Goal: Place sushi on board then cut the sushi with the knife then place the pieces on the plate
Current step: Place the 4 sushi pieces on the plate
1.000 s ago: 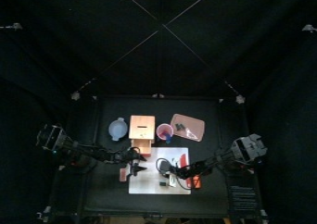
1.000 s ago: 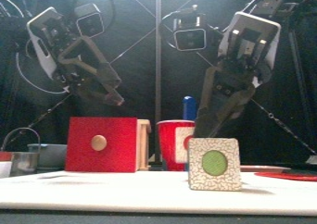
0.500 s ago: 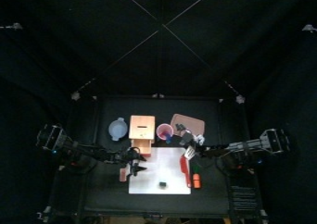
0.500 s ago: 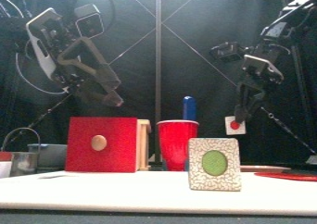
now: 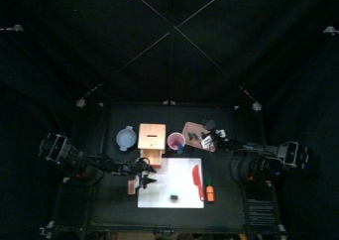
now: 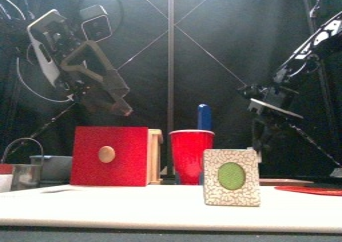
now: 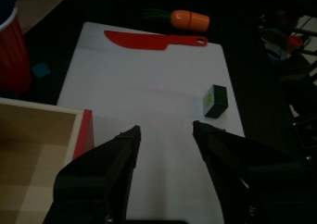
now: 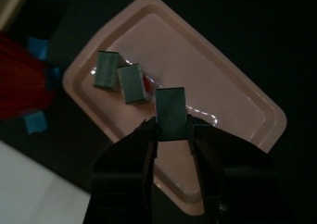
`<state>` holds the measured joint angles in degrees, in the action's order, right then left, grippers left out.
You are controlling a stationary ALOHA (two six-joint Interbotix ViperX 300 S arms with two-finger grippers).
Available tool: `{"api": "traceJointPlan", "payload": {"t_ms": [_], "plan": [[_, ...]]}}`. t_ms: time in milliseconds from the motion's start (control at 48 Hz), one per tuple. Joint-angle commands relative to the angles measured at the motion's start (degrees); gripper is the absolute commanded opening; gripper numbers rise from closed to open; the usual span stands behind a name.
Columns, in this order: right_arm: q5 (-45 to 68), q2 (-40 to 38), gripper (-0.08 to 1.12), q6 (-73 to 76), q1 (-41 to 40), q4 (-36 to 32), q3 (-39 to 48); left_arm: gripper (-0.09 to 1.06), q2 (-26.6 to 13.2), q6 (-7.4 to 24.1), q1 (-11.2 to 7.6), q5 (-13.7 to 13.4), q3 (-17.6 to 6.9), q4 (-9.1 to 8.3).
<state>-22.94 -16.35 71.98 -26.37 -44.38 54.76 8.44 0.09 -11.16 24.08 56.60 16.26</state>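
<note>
Over the pink tray (image 8: 235, 98): the right end effector (image 8: 171, 130) was clenched on the held piece (image 8: 170, 103), a dark green sushi block upright between its jaws.
Tray pieces (image 8: 109, 68): two more blocks lay flat just beside each other on the tray floor, on the side nearer the red cup (image 6: 191, 156).
Board piece (image 6: 230, 177): it stood on edge on the white cutting board (image 5: 166, 180), lower centre of the front view, showing a green oval inside a pale speckled band.
Right arm: it entered from the right of the top view and bent inward, ending at the tray just right of centre.
Left arm: the left end effector (image 7: 165, 129) hovered over the board, released, with nothing between the jaws. In the front view it hung at upper left, tilted down above the wooden box (image 6: 110, 156).
Knives: the red knife (image 7: 155, 41) lay flat on the board; the blue knife (image 6: 205, 116) stood in the cup.
Orange toy (image 7: 188, 19): it lay at the board's edge, near the red knife.
Views: the right wrist view and the top view showed the tray pieces. The front view gave the tray as a thin pink edge at lower right of the counter (image 5: 113, 209).
</note>
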Motion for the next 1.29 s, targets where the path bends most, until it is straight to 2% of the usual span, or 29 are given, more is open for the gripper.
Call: {"api": "traceJointPlan", "payload": {"t_ms": [21,292,729,854,1104,1292], "plan": [[2.20,2.64,0.53,-0.18,-0.88,-0.44,-1.14,0.85,0.26,0.00,-0.18,0.18,-0.53,0.00],[3.96,7.91,0.62,-0.18,-1.41,-1.32,-3.34,0.85,0.26,0.00,-0.09,0.26,-0.18,0.00],[3.34,7.56,0.78,-0.18,-2.29,-1.49,-3.52,0.85,0.26,-0.09,-0.09,0.26,-0.09,0.00],[2.37,7.29,0.79,-0.18,-2.02,-1.14,-3.43,0.85,0.35,-0.09,-0.09,0.26,-0.09,0.53],[-4.66,-1.05,0.80,-0.79,1.14,-0.79,-3.34,0.85,0.35,-0.09,-0.18,0.26,-0.09,0.79],[-5.98,-10.46,0.80,-0.09,13.54,2.29,-2.37,0.85,0.26,-0.09,-0.09,0.26,-0.09,1.05]]}}
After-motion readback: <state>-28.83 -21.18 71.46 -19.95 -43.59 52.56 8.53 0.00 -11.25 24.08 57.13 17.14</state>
